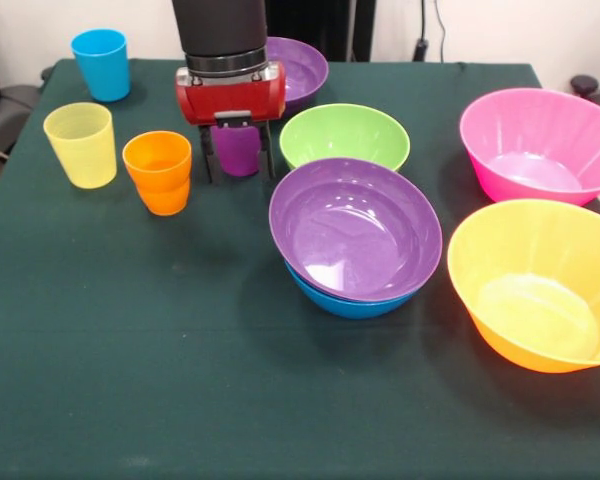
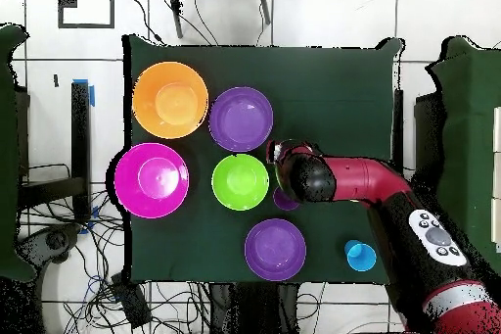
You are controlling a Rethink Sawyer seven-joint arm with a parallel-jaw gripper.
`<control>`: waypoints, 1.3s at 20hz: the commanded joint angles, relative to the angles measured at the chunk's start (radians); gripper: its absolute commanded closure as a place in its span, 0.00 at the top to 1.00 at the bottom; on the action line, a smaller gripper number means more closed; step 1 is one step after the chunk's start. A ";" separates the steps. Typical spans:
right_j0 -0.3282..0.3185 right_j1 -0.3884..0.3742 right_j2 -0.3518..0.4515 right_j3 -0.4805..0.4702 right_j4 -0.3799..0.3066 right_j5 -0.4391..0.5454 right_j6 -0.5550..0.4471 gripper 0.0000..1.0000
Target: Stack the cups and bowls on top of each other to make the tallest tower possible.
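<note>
- Tower (image 1: pixel 355 245) so far: only two pieces, a purple bowl (image 1: pixel 352 225) nested a little tilted in the blue bowl (image 1: pixel 345 300), near the middle of the table (image 1: pixel 130 380).
- Jaws (image 1: pixel 238 150) stand around the purple cup (image 1: pixel 238 148), one finger on each side of it; they are open, not closed on it, and the cup rests on the table.
- Purple cup sits just left of the green bowl (image 1: pixel 345 135) in the front view, behind the tower; overhead, only a sliver of it shows under the arm (image 2: pixel 362 178).
- Loose bowls: green, pink bowl (image 1: pixel 540 145), orange bowl (image 1: pixel 540 285) and the second purple bowl (image 1: pixel 300 68) behind the arm, each standing alone.
- Loose cups: blue cup (image 1: pixel 101 63), yellow cup (image 1: pixel 80 143) and orange cup (image 1: pixel 158 172) at the left, apart from one another.
- Judgement: the task is at an early stage, with two of ten pieces stacked and eight left.
- Likely step in hand: grasping the purple cup for the tower.
- Risk: a small cup set in the tilted purple bowl may slide or tip.
</note>
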 commanded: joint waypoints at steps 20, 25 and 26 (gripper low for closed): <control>-0.039 0.026 0.069 0.081 -0.005 0.044 -0.005 1.00; -0.015 0.047 0.035 0.066 -0.030 0.026 0.007 1.00; -0.012 0.042 0.031 0.070 -0.032 0.027 0.009 1.00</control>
